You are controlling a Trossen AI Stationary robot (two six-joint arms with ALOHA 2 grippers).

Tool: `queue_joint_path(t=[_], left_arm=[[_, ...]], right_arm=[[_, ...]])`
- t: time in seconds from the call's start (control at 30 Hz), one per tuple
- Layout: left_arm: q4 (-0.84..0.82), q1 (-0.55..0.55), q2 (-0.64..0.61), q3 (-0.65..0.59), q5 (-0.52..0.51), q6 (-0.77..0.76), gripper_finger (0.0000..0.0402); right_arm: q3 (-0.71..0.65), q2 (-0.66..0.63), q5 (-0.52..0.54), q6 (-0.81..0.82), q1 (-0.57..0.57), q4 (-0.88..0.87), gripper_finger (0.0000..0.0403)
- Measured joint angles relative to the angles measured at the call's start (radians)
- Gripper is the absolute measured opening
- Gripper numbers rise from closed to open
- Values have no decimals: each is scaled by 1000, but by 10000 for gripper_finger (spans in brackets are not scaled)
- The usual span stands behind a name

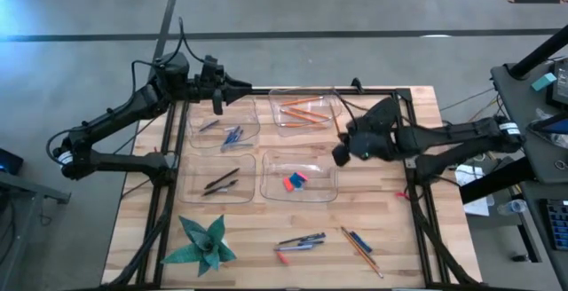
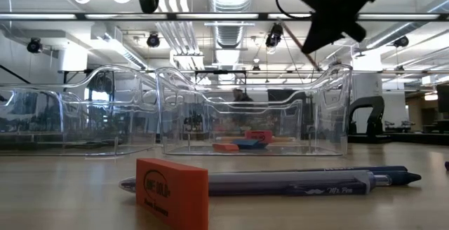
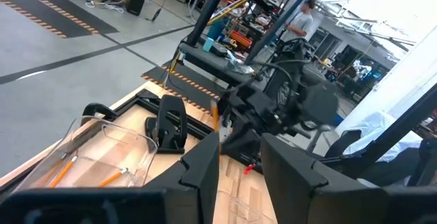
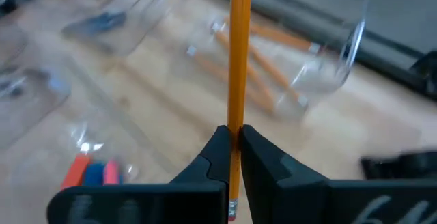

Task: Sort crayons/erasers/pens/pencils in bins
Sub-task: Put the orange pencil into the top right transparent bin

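The long thin orange pencil is clamped between the closed jaws of the right gripper, and its long axis runs straight out ahead of the fingers; in the right wrist view it points toward the clear plastic bin at the far right of the four, where other orange pencils already lie; this gripper hangs above the table, over the gap between that bin and the near right bin with the pink and light blue erasers. I judge that the coming move turns on one relation: the pencil bin lies ahead of the jaws and a little to the far side, and the pencil must come over it and more flat before release; otherwise it could catch the rim.

The left gripper waits at the far left corner, above the edge of the bin with the blue crayons; its jaws stand partly open and hold nothing. The right arm is clearly the nearer one. Some pens and one more pencil wait at the near edge, beside a green folded-paper star.
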Motion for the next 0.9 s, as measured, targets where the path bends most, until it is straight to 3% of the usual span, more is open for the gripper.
queue_joint_path(t=[0.2,0.43,0.9], left_arm=[[0,0,0,0,0,5,94],[-9,0,-1,0,3,76,94],[-10,0,-1,0,3,76,94]], right_arm=[[0,25,-6,-144,-169,167,13],[0,116,-56,-411,-264,416,13],[0,278,-55,-617,-380,537,13]])
